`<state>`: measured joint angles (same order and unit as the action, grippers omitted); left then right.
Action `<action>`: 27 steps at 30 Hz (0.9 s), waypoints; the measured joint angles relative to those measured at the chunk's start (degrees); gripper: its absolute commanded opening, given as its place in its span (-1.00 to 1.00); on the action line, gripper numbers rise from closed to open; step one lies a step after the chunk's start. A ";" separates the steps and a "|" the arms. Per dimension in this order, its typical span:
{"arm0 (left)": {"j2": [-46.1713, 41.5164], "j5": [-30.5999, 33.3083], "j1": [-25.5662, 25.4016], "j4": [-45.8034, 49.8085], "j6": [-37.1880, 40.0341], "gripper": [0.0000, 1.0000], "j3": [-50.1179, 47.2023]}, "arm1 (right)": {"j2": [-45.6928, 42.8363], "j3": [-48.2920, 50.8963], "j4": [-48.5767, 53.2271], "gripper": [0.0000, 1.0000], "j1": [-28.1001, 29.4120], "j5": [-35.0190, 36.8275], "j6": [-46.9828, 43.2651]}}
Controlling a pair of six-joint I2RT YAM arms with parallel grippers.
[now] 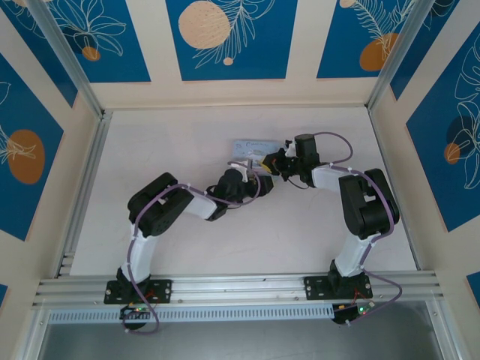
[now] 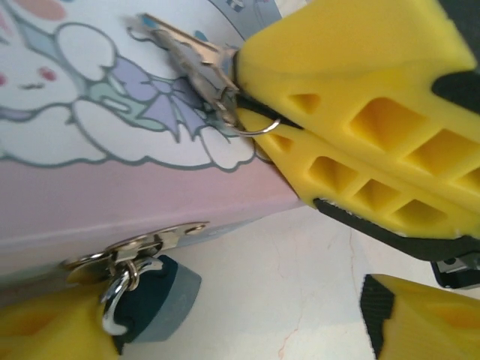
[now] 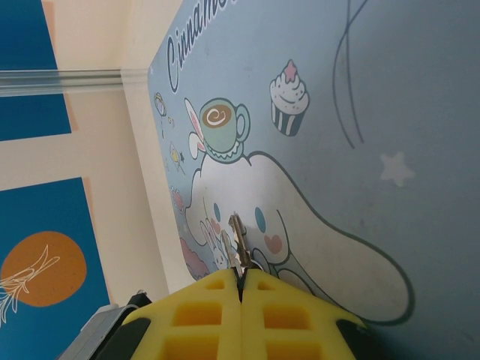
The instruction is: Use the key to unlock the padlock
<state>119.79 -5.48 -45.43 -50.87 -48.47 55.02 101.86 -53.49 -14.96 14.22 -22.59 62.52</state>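
Right hand (image 3: 241, 281) clenched tight on the key (image 3: 237, 241), its tip out over the tin box (image 1: 250, 145) lid, toward the worktop's (image 1: 187, 251) far edge. Left hand (image 2: 232, 326) spread apart, and the padlock (image 2: 161, 300) hangs from the hasp (image 2: 161, 238), against one finger (image 2: 45, 330).

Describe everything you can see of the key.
The key is small, thin, dull greyish-brown metal, with a thin wire ring at its head. The right gripper is shut on the head, and the blade and the ring stick out past the yellow fingers. It points out over the cartoon lid of the tin box; whether it touches the lid is unclear. It is apart from the padlock, not in it.
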 measured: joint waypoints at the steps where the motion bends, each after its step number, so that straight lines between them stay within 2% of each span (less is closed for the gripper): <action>1: 0.09 0.00 0.00 -0.44 -0.44 0.39 -0.17 | 0.00 0.00 0.00 -1.00 -0.04 0.00 0.00; 6: 0.35 0.63 0.00 -1.73 -2.10 0.09 -0.57 | 0.00 0.00 0.02 -1.00 -0.28 -0.11 0.00; 10: 0.52 1.18 0.00 -1.88 -2.54 0.03 -0.63 | 0.00 0.00 0.02 -1.00 -0.59 -0.17 0.00; 23: 2.32 4.24 0.00 -1.66 -3.80 -0.35 -0.66 | 0.00 0.00 0.04 -1.00 -0.98 -0.35 0.00; 27: 2.45 4.61 0.04 -1.36 -4.17 -0.54 -0.66 | 0.00 0.04 0.00 -1.00 -1.03 -0.35 0.02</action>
<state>122.23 -0.86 -45.39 -52.23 -52.64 54.37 101.86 -53.45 -14.96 13.19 -22.94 62.54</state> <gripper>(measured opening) 0.268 0.060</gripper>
